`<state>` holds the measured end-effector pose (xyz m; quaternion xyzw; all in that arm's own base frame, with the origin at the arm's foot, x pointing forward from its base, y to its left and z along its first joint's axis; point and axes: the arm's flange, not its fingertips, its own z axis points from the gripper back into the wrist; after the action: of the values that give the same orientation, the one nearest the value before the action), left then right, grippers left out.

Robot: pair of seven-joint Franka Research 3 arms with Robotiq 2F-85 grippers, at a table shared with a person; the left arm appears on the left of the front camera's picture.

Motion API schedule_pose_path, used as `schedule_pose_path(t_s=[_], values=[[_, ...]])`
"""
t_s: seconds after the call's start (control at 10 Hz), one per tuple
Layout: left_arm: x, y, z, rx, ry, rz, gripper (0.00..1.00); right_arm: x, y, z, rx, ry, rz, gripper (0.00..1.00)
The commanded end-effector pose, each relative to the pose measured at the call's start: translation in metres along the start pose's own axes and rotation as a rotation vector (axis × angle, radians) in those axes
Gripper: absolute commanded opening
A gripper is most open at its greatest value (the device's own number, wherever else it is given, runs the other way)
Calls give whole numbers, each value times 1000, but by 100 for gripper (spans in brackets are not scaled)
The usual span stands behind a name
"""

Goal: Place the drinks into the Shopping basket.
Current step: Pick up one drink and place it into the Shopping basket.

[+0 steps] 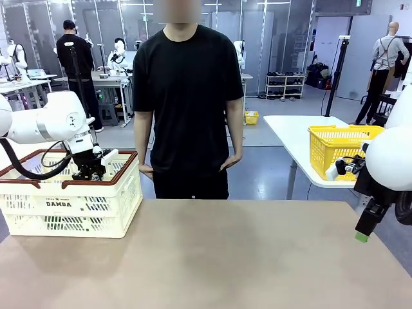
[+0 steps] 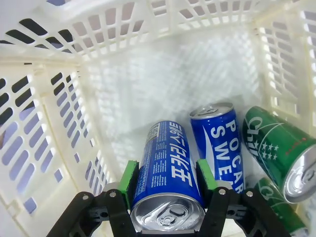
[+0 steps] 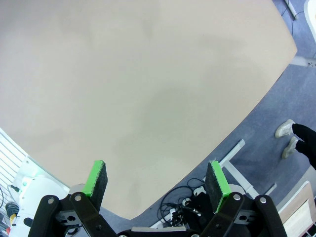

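Four cans show inside the basket (image 2: 123,74): the left gripper (image 2: 168,180) fingers clamp a blue can (image 2: 165,168) low over the floor, likely for a gentle release, beside another blue can (image 2: 217,143) and two green cans (image 2: 281,148). Right gripper (image 3: 157,180) fingers gape, empty, above the table (image 3: 123,84).

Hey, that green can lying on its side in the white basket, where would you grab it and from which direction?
Probably across the middle of the green can's round body, coming straight down from above. It lies tilted on the Shopping basket floor with its silver top toward the camera, so its curved sides are exposed. The lying blue can sits close alongside, so one finger would need to slip between them.
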<state>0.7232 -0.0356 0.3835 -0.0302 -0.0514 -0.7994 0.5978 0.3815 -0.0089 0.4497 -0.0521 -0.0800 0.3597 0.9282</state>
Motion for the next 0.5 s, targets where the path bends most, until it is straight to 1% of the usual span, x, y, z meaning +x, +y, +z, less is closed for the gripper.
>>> schedule_pose_path(t_s=[0.0, 0.2, 0.4], values=[[-2, 2, 2, -10, 22, -9, 58, 1, 2, 0, -2, 0, -14, 100], [-1, -1, -6, -17, 27, 1, 58, 1, 2, 0, -2, 0, -14, 100], [2, -5, -16, -14, 10, 0, 58, 1, 2, 0, -2, 0, -14, 100]])
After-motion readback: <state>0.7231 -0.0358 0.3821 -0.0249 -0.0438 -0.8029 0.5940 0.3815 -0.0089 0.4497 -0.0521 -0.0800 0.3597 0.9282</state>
